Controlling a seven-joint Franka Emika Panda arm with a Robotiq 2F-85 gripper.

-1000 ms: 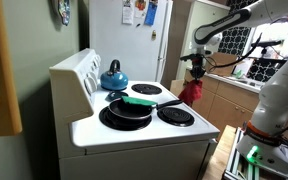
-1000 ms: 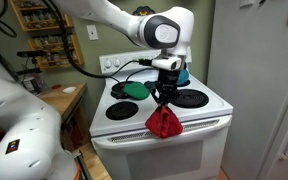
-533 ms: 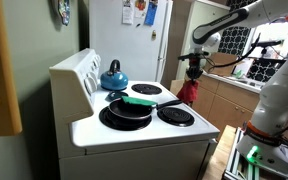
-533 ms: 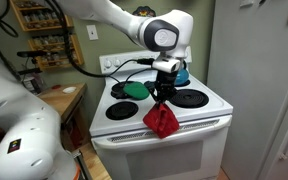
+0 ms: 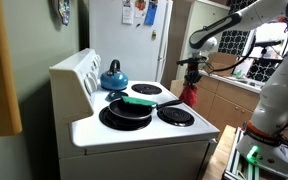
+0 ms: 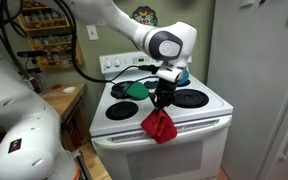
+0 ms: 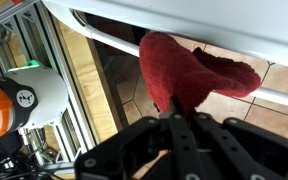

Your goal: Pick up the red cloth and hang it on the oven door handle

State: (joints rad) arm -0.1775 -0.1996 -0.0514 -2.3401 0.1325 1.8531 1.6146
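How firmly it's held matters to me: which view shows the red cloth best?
The wrist view: the red cloth shows close up in the middle, pinched in the tool. In both exterior views the red cloth is only a small dangling patch.

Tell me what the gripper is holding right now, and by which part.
The gripper is shut on the red cloth, pinching its bunched top end; the rest hangs limp below, in front of the stove.
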